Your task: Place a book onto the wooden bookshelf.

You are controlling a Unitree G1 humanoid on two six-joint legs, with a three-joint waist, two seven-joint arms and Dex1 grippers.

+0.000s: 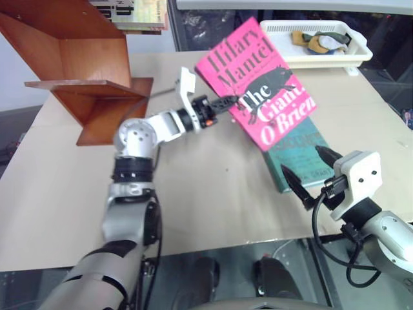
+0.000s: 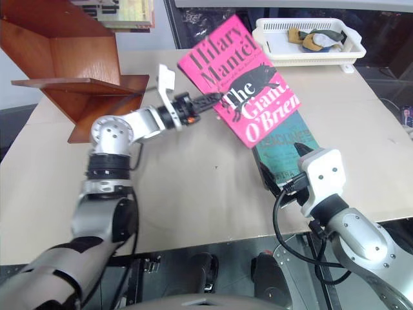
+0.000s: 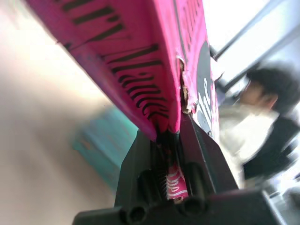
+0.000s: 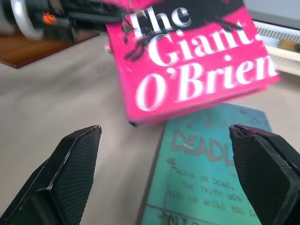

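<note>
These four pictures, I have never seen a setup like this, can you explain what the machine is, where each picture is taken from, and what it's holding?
It is a humanoid robot with two arms, each ending in a gripper with two black fingers. Two pictures come from cameras in its head, looking down over a beige table. The other two come from cameras on its wrists, looking along the fingers.

The left gripper is shut on the edge of a bright pink paperback book, holding it up above the table. The right gripper is open, holding nothing, hovering near a thin teal-green book lying flat.

Also on the table: a reddish-brown wooden bookshelf of slanted boards, where the pink book should go, and a white plastic basket tray with small items inside.
</note>
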